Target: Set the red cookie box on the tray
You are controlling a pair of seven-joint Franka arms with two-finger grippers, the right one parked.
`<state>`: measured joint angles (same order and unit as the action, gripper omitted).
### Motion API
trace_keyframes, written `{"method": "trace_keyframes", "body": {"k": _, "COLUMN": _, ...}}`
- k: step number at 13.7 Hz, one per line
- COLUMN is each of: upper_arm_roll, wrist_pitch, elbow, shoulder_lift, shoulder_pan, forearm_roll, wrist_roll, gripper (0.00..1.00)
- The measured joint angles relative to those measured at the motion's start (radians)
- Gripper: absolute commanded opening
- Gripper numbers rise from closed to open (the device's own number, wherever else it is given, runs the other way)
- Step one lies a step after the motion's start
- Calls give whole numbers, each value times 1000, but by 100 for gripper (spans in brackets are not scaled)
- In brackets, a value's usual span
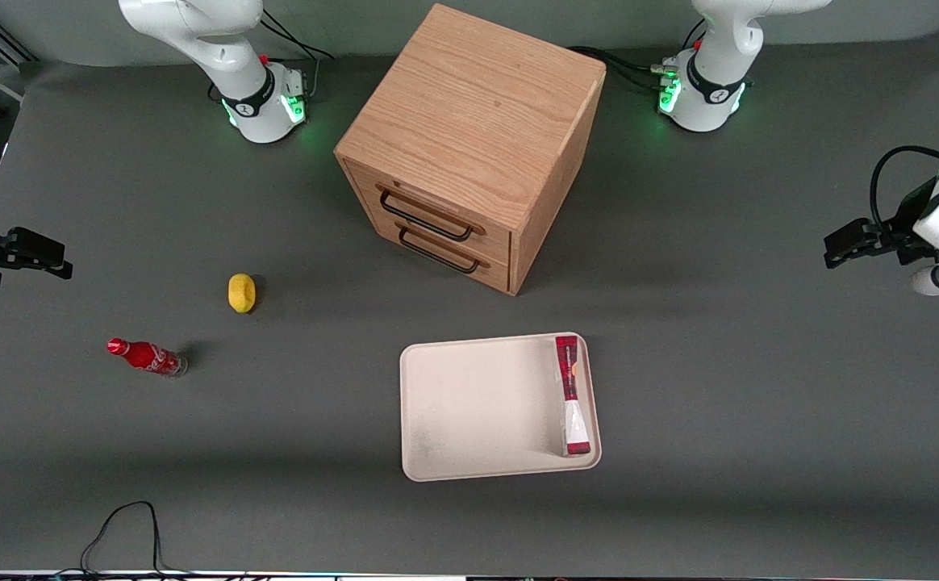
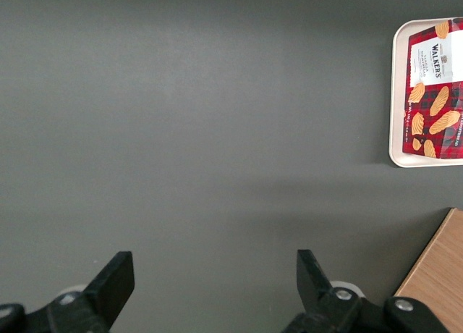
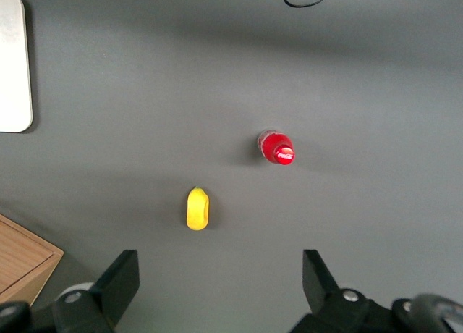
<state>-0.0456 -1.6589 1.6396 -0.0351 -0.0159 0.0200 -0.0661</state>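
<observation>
The red cookie box (image 1: 572, 395) stands on its long edge in the cream-pink tray (image 1: 477, 407), against the rim at the working arm's end. The left wrist view shows the red cookie box (image 2: 434, 90) with its cookie pictures, inside the tray (image 2: 397, 101). My gripper (image 1: 845, 244) hangs high over the bare mat at the working arm's end of the table, well away from the tray. Its fingers are spread wide open with only grey mat between them (image 2: 215, 271).
A wooden two-drawer cabinet (image 1: 469, 145) stands farther from the front camera than the tray. A yellow lemon (image 1: 241, 292) and a small red soda bottle (image 1: 147, 356) lie toward the parked arm's end. A black cable (image 1: 118, 532) loops at the near edge.
</observation>
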Motion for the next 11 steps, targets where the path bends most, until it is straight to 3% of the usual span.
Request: {"method": "trace_keyframes", "body": {"k": 11, "upper_arm_roll": 10, "wrist_pitch": 37, "elbow": -5, "shoulder_lift": 19, "shoulder_pan": 0, "forearm_roll": -12, "wrist_roll": 0, "gripper": 100}}
